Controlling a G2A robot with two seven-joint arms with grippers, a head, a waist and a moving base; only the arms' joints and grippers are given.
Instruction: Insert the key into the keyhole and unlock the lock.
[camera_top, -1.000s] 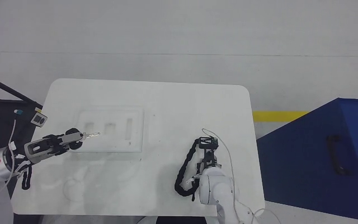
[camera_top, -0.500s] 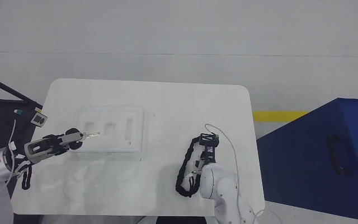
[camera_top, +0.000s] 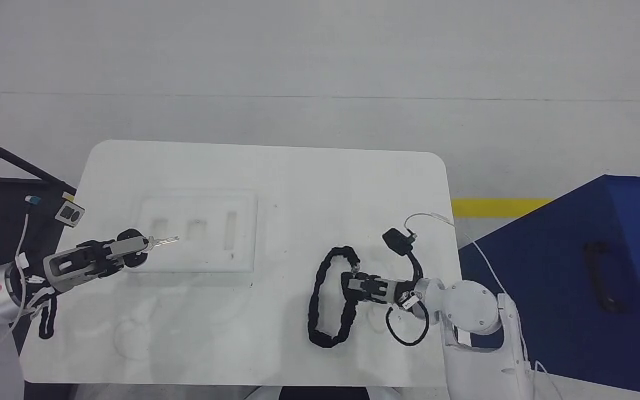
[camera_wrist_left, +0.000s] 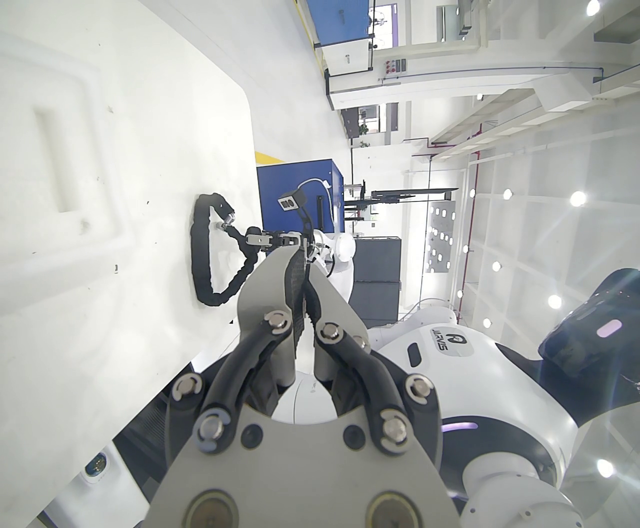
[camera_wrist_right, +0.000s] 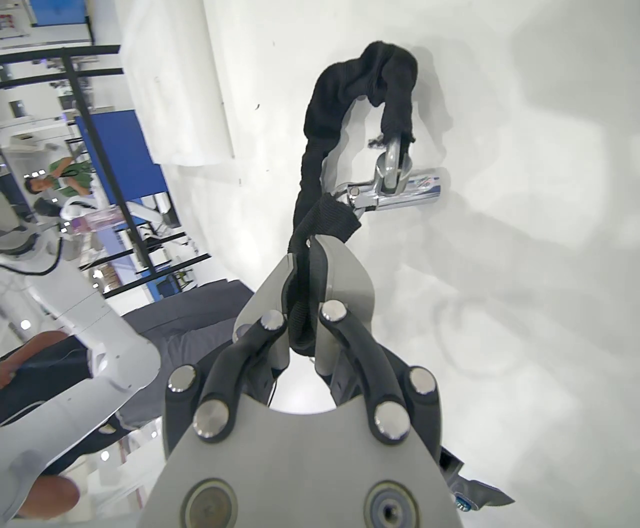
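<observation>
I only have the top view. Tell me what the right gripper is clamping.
Observer: Right wrist view shows the right gripper shut on the black sleeve of the chain, just short of the chrome lock.
Operator: Report the lock's state.
Observer: A steel ring at the chain's other end sits in the lock body; it looks closed.
Operator: Now the other arm.
Observer: Left wrist view shows the left gripper pressed shut on the key, aimed toward the chain.
</observation>
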